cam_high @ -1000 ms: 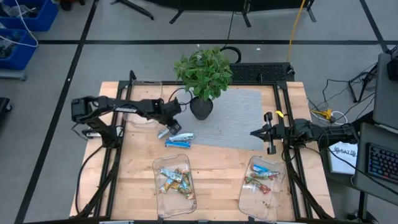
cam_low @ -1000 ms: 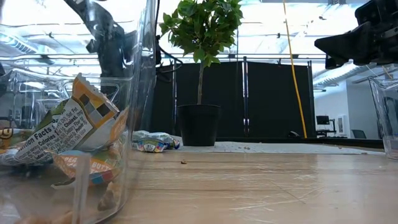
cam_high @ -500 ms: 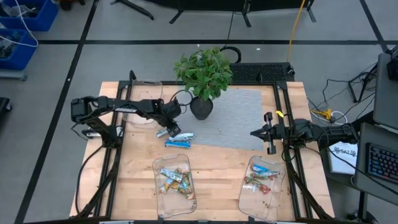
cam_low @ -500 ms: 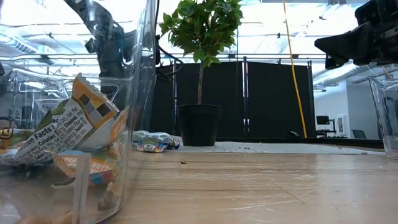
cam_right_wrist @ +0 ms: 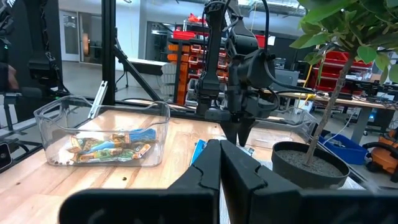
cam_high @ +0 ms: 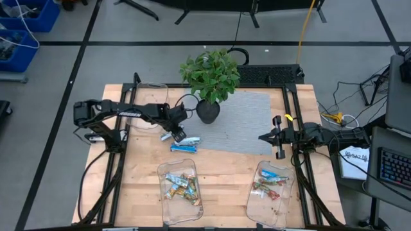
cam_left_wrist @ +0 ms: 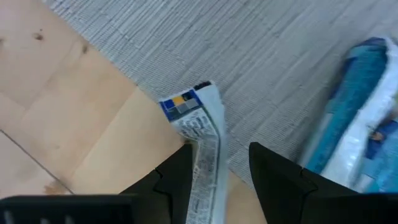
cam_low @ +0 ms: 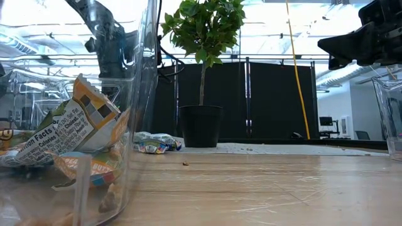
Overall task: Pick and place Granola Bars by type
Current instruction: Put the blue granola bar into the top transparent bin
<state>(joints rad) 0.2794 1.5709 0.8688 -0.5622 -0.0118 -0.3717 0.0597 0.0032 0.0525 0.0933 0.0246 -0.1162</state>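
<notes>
This is a robot lab or workshop. The wooden surface (cam_high: 144, 173) stands on a grey floor marked with black tape lines. Blue bins (cam_high: 26, 19) full of cables sit in one corner. A keyboard (cam_high: 393, 168) is at the side. Far behind are red shelves (cam_right_wrist: 193, 46), metal stands (cam_right_wrist: 111, 43) and bright ceiling lights.

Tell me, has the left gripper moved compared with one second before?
Yes. In the high view the left gripper, open over a bar, shifted slightly toward the plant pot.
</notes>
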